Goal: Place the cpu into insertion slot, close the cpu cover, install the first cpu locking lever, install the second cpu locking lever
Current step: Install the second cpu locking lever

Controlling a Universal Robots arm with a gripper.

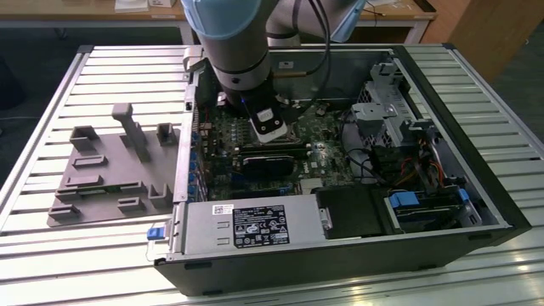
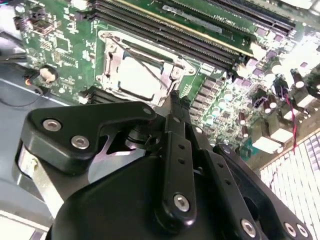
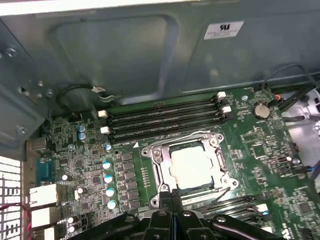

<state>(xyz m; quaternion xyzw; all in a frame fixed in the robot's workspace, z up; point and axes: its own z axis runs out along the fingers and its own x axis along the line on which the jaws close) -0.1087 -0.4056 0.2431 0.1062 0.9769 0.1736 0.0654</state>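
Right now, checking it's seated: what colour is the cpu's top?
Pale silver-grey, clearest in the first wrist view: cpu.

Grey fixture block — perhaps plastic — beside the open computer case.

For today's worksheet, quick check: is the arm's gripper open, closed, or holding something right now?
Gripper: closed, fingertips pressed together and holding nothing, at the edge of the cpu cover, which lies shut over the cpu.
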